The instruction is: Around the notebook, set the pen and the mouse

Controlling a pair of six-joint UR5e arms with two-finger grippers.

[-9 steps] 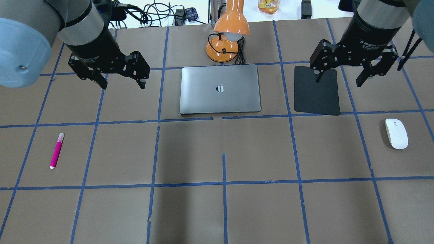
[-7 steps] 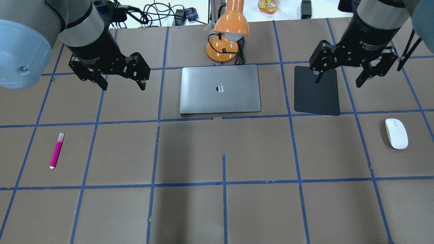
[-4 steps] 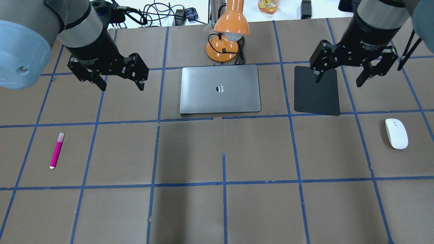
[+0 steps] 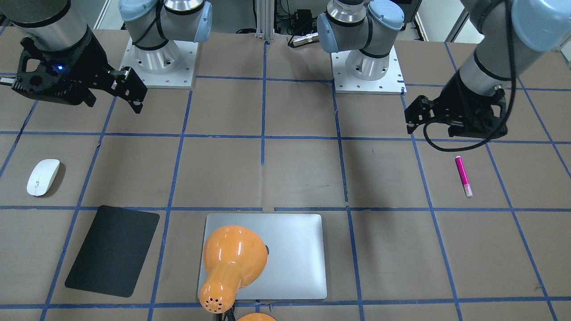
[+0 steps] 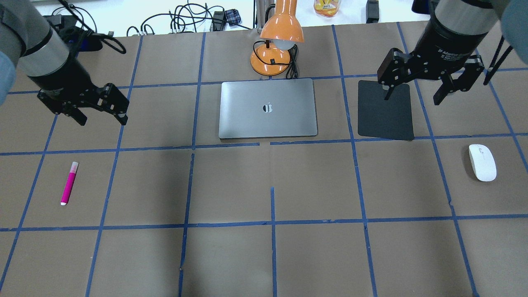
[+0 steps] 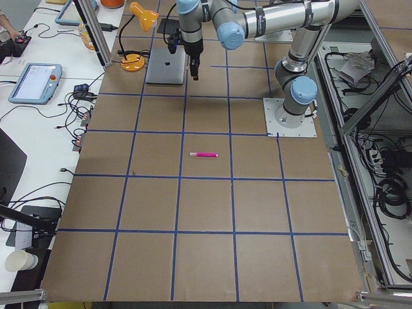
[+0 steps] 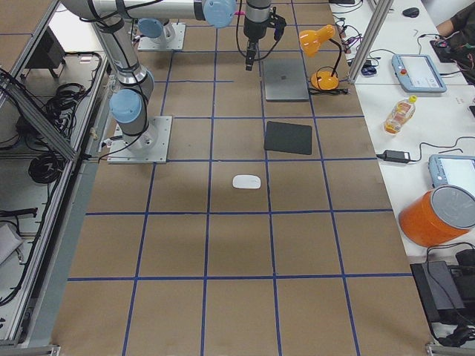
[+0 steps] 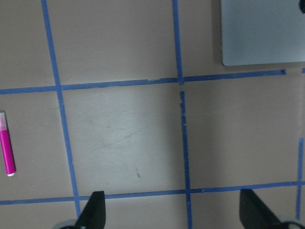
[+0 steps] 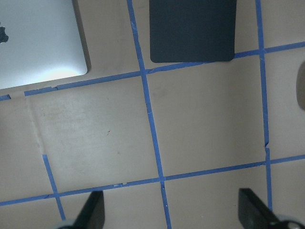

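Note:
The magenta pen (image 5: 69, 184) lies on the brown table at the near left, also seen at the left edge of the left wrist view (image 8: 6, 145). At the near right rests the white mouse (image 5: 482, 162). The silver notebook (image 5: 268, 108) lies shut at the back centre. My left gripper (image 5: 102, 120) hangs open and empty above the table, behind the pen and left of the notebook. Over the black mat's right side, my right gripper (image 5: 411, 99) is open and empty, well behind the mouse.
An orange desk lamp (image 5: 277, 45) stands just behind the notebook, its head leaning over it in the front-facing view. A thin black mat (image 5: 385, 110) lies right of the notebook. Cables (image 5: 185, 18) and a bottle (image 5: 327, 7) sit beyond the table's back edge.
My left arm has swung left and slightly nearer, away from the notebook toward the pen's side. The right arm, pen, mouse and notebook have stayed put.

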